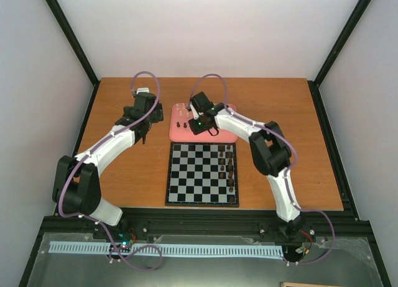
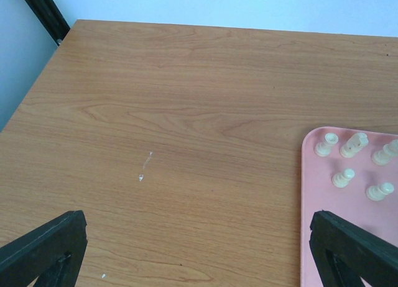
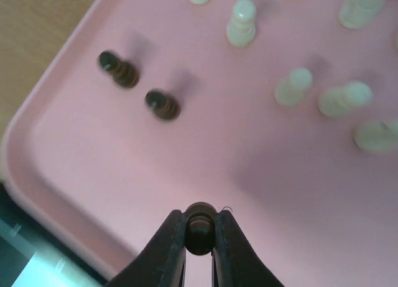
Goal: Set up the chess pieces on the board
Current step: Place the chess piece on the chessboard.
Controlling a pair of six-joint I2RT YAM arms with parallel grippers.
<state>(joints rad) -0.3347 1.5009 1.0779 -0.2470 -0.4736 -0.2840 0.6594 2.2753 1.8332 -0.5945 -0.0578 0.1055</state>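
The chessboard lies at the table's middle front, with several dark pieces standing along its right columns. My right gripper is over the pink tray and is shut on a dark brown piece. Two more dark pieces stand on the tray's left part, and several cream pieces stand at its far side. My left gripper hovers over bare table left of the tray, with its fingers wide apart and empty. Cream pieces show in the left wrist view.
The pink tray sits just behind the board. The board's corner shows below the tray in the right wrist view. Black frame posts stand at the table's back corners. Bare wood lies left of the board.
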